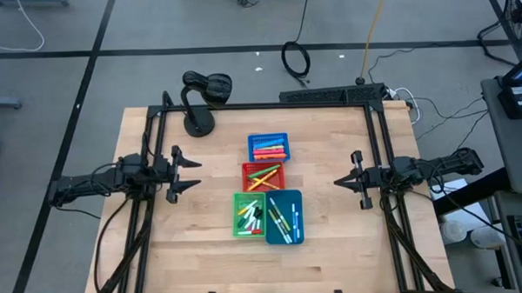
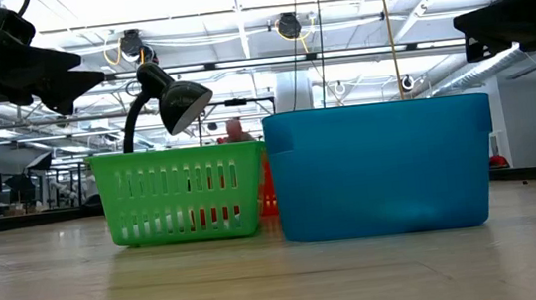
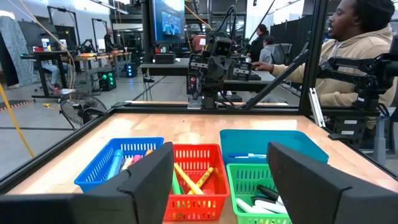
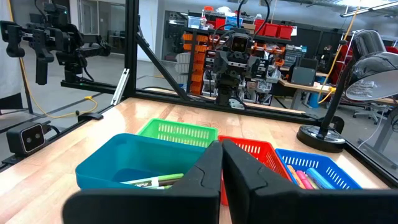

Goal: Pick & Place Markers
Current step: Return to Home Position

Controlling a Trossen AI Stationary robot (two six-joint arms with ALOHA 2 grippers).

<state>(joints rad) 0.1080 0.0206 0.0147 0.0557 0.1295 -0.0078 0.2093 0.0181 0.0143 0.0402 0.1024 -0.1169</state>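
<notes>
1. So the left gripper (image 1: 192,174) is hovering over the left side of the table (image 1: 204,253), well apart from the bins. Its fingers (image 3: 149,180) are spread wide and gripping nothing.
2. The right gripper (image 1: 339,182) is hanging over the right side, also apart from the bins. Its fingers (image 4: 208,171) are pressing together with nothing between them.
3. The markers (image 1: 263,176) are all sitting inside four bins bunched mid-table.
4. Pink, orange and light blue ones are lying in the blue mesh bin (image 1: 269,136) at the back, and yellow, green and orange ones are crossing each other in the red bin (image 1: 263,165) right in front of it.
5. White-bodied and dark ones are lying in the green bin (image 1: 235,215). More white-bodied ones are lying in the teal tub (image 1: 301,216), which is touching the green bin's side.
6. A black desk lamp (image 1: 199,122) is standing at the table's back-left, behind the bins.
</notes>
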